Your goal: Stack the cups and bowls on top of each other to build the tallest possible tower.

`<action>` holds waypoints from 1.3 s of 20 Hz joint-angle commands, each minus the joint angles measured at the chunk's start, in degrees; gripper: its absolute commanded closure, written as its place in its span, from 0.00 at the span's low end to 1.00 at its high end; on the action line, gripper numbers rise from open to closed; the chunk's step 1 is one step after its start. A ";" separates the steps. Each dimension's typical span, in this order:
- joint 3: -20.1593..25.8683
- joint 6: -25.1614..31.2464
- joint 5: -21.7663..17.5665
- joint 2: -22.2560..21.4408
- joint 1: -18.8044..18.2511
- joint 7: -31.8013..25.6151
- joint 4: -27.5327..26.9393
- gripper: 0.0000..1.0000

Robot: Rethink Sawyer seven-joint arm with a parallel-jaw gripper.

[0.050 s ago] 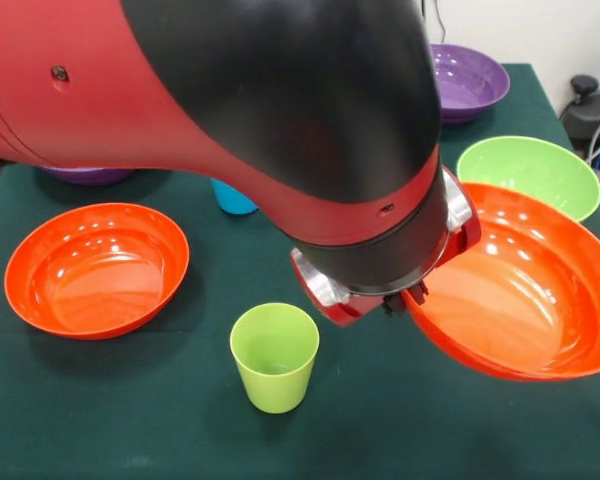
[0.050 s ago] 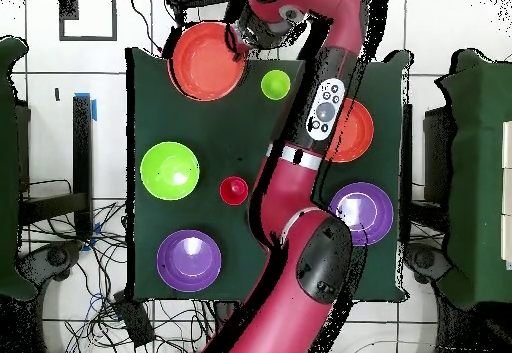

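My gripper [image 1: 406, 297] is shut on the left rim of a wide orange bowl [image 1: 525, 290], which hangs tilted above the cloth at the front right. In the overhead view the gripper [image 2: 243, 47] meets that orange bowl [image 2: 205, 61] at its right edge. A light green cup [image 1: 274, 357] stands upright and apart, just left of the gripper, and the overhead view shows the cup [image 2: 275, 85] too. No tower shows in either view. The arm hides the middle of the table.
A second orange bowl [image 1: 97, 268] lies at the left. A light green bowl [image 1: 528, 172] and a purple bowl [image 1: 467, 80] sit at the back right. A blue cup [image 1: 232, 200] peeks from under the arm. Overhead shows a red cup [image 2: 233, 190] and another purple bowl [image 2: 362, 212].
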 commanded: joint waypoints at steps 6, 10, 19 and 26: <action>14.08 0.01 -24.24 -0.59 -1.29 -27.18 -9.19 1.00; 17.68 -0.81 -30.63 -0.58 -1.29 -30.15 -9.24 1.00; 25.52 -0.54 -41.60 -0.07 -1.82 -34.20 -9.52 1.00; 29.60 0.30 -47.81 0.34 -2.48 -37.28 -9.46 1.00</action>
